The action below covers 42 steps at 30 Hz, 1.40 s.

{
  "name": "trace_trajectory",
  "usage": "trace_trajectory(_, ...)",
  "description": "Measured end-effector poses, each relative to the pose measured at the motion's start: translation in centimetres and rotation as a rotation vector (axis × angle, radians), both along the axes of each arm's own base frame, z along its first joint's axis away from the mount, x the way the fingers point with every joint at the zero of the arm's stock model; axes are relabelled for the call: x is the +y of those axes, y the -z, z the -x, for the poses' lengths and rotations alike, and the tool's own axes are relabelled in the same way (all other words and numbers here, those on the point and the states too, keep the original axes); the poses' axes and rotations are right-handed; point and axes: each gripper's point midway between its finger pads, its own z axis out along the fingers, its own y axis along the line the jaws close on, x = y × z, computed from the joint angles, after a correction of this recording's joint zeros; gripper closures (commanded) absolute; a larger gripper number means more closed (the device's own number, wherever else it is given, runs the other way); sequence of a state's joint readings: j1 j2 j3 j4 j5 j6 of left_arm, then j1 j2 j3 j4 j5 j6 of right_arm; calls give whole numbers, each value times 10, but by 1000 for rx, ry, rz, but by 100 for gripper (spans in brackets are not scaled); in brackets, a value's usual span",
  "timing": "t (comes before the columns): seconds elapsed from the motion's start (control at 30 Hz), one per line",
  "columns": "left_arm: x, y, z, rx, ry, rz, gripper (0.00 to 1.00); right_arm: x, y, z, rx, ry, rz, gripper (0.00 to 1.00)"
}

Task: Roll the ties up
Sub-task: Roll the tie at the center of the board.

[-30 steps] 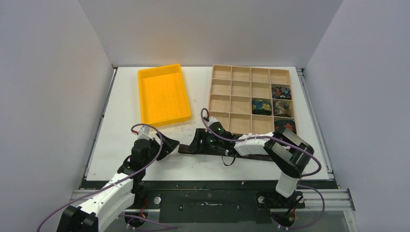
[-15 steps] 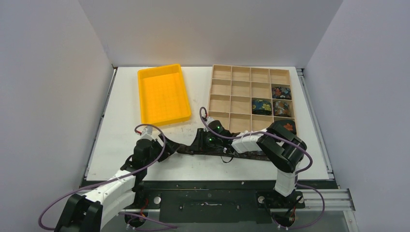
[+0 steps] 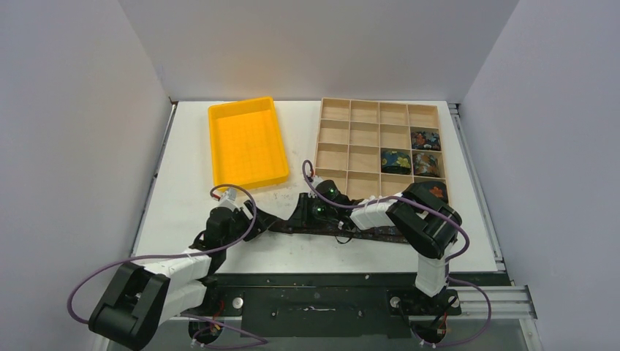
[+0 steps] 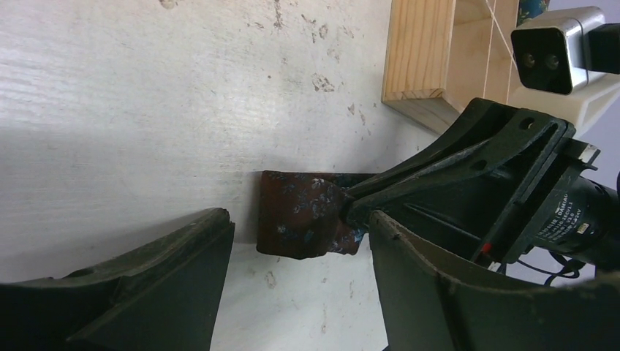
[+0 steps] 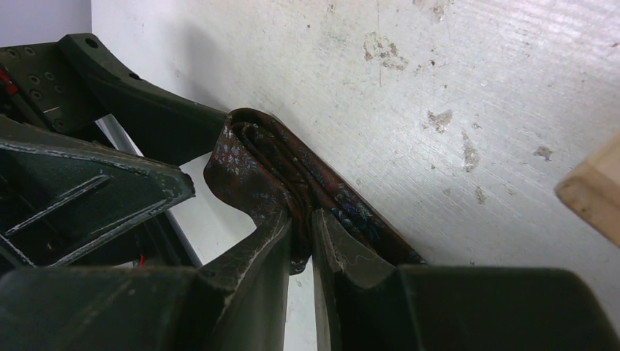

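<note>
R gripper [image 5: 301,219], lower centre of wrist view: jaws pinched on tie [image 5: 252,157] end. L gripper [image 4: 300,227]: jaws wide apart, straddling tie tip, holding nothing.

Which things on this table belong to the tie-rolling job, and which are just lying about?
Job in hand:
- unrolled tie
- rolled ties
- wooden tray, holding the rolled ones

Lying about:
- yellow bin, nothing visible in it
</note>
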State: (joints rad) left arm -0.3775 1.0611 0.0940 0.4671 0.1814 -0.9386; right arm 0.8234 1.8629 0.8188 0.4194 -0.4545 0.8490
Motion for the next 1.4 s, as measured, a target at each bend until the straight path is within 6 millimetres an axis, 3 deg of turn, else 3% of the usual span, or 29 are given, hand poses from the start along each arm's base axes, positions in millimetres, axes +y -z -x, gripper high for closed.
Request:
trace_trajectory(0.33, -13, 4, -2, 9, 64, 35, 43, 0, 0, 0, -16, -10, 3, 82)
trace_trajectory(0.5, -13, 8, 0, 20, 72, 28, 62, -1, 1, -1, -25, -16, 6, 82)
trace_trajectory(0.8, -11, 18, 6, 58, 80, 5, 85, -1, 1, 0, -40, -28, 10, 82)
trace_trajectory(0.9, -12, 19, 7, 64, 85, 4, 99, -1, 1, 0, -39, -32, 8, 75)
trace_trajectory(1.03, -12, 19, 8, 65, 93, 0, 100, -1, 0, 1, -39, -31, 8, 51)
trace_trajectory(1.1, -12, 19, 10, 69, 94, -9, 100, -1, -6, 0, -52, -27, 4, 45)
trace_trajectory(1.4, -7, 9, 13, 70, 67, -143, 100, -19, -39, -10, -150, 42, 46, 44)
